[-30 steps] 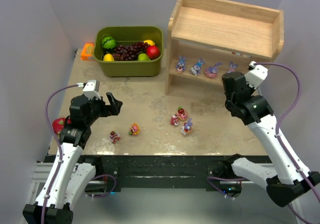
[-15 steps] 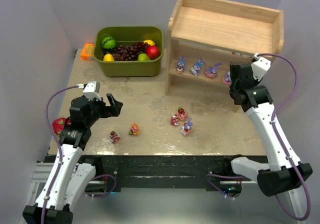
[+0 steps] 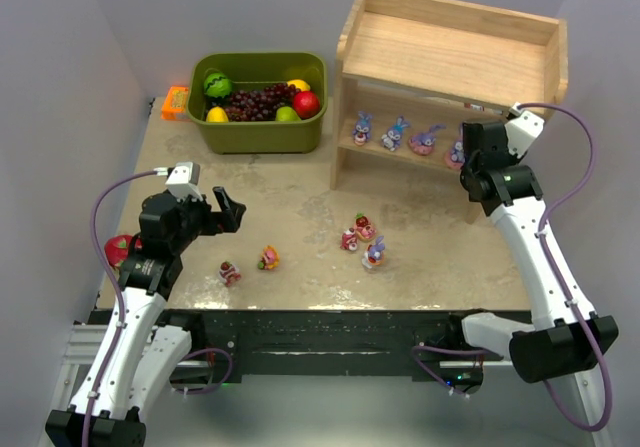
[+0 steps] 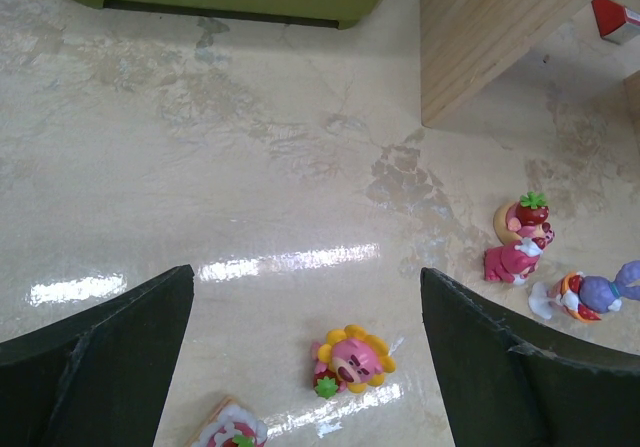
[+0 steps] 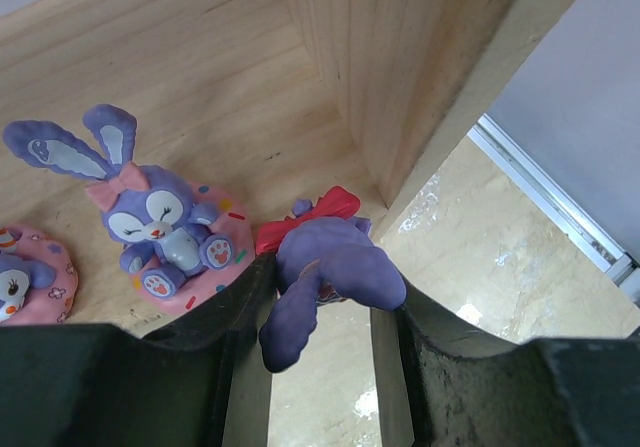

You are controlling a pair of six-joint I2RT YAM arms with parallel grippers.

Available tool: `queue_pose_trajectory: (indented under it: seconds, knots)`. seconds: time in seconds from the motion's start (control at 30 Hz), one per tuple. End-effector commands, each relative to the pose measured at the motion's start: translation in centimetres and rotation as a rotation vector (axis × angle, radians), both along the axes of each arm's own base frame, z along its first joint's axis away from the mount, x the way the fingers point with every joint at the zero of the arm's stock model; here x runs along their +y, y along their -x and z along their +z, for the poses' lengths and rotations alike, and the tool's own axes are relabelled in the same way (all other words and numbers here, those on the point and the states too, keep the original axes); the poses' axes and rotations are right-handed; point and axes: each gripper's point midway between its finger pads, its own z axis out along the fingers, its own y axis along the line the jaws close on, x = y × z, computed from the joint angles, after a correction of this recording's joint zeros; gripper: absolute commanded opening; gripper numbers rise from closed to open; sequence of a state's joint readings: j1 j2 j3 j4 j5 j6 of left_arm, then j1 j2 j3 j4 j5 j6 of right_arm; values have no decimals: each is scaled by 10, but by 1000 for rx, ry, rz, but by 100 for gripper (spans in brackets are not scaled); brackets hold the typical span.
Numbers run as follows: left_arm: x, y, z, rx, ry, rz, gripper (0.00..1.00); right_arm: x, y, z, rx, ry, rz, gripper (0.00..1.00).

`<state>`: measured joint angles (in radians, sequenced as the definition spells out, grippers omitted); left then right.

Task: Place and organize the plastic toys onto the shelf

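The right gripper (image 5: pixel 320 302) holds a purple bunny (image 5: pixel 340 262) tight at the right end of the low board of the shelf (image 3: pixel 450 52). The left gripper (image 4: pixel 305 282) hangs wide open above a flower bear (image 4: pixel 352 355).

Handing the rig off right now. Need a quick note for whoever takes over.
Right tool: shut on a purple bunny at the right end of the shelf's lower tier, not yet released.
Left tool: open, holding nothing, hovering over the table.
Done: four bunnies stand on the lower tier.
Left: release the held bunny, then shelve the five figurines on the table.
The fruit in the green bin is not part of the job.
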<state>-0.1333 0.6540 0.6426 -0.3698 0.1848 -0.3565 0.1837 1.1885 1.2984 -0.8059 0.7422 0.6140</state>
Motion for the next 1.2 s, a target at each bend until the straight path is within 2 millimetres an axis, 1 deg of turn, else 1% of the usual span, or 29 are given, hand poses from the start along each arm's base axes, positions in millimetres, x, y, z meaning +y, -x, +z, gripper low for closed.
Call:
queue_pose_trajectory:
  seconds: [0.0,0.1,0.27,0.4,0.47,0.5,0.6,0.73,0.77,0.93,1.03,1.07,1.17]
  knots:
    - [-2,-1,3,-16,4,-10,100,-3,-15,7,-52,-10,-17,2]
    - [-2,-1,1,-12,2,-9,100,-4,-13,5,-47,-9,-23,4]
    - [-2,-1,1,-11,3,-10,99,-6,-5,13,-95,-18,-35,5]
    - [-3,-1,0,-8,3,-13,100,-9,-1,13,-132,-24,-51,5]
    - [-3,-1,1,-8,4,-14,100,-7,-4,14,-160,-35,-46,7]
    - [-3,-1,1,-8,3,-13,100,-7,-4,9,-160,-37,-42,7]
    - [-3,-1,1,-8,3,-13,99,-5,-9,5,-166,-46,-43,9]
    - [-3,-2,0,-6,0,-11,100,-9,-10,6,-182,-39,-73,9]
    - [-3,-2,-1,-4,2,-11,100,-9,-11,8,-195,-42,-79,11]
    - [-3,-2,0,-6,1,-12,99,-8,-16,2,-191,-49,-85,15]
    - [-2,-2,1,-10,1,-9,99,-8,-18,-3,-181,-50,-89,16]
    - [-2,-2,1,-7,0,-9,99,-8,-18,-8,-164,-45,-92,17]
    - [-2,-1,1,-9,0,-9,100,-11,-17,-12,-146,-35,-111,22]
